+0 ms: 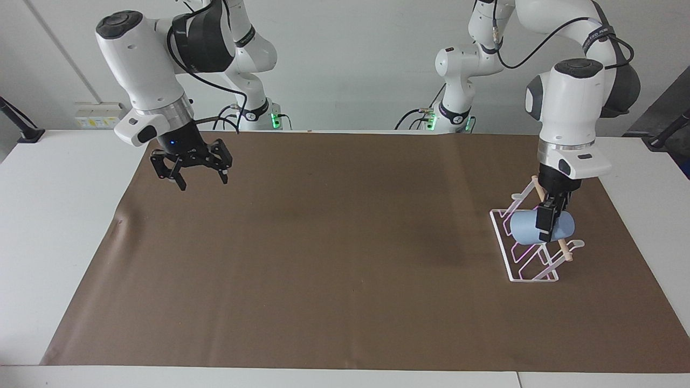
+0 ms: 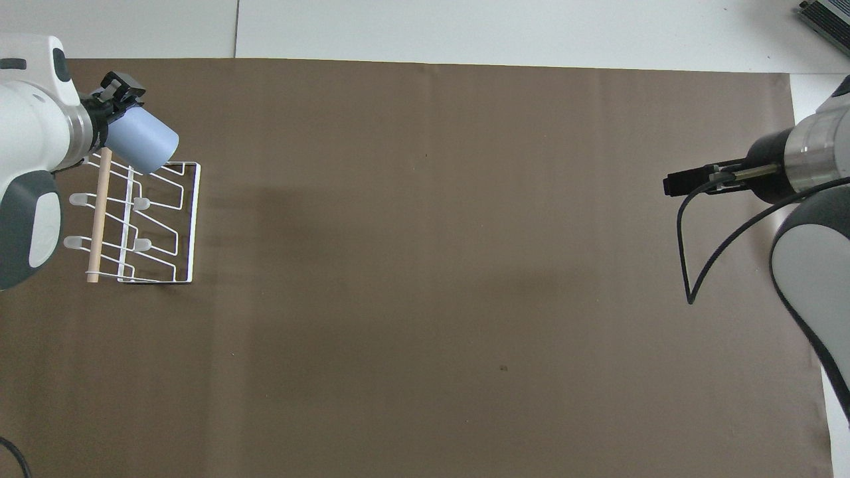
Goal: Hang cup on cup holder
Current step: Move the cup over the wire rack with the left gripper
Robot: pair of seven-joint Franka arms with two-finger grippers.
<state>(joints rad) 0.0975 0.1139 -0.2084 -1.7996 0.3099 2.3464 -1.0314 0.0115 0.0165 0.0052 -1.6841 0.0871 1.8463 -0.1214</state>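
Observation:
The light-blue cup (image 1: 522, 228) (image 2: 143, 141) hangs on its side in the air, with my left gripper (image 1: 545, 230) (image 2: 118, 114) shut on it from above. It is over the slanted prongs of the white wire cup holder (image 1: 531, 279) (image 2: 192, 226), close to the wooden dowel (image 1: 564, 251) (image 2: 99, 219). Whether the cup touches a prong I cannot tell. My right gripper (image 1: 197, 177) (image 2: 684, 183) hangs open and holds nothing, over the brown mat toward the right arm's end of the table.
A brown mat (image 1: 345, 269) covers most of the white table (image 1: 54, 226). The cup holder stands on the mat near the left arm's end. Nothing else lies on the mat.

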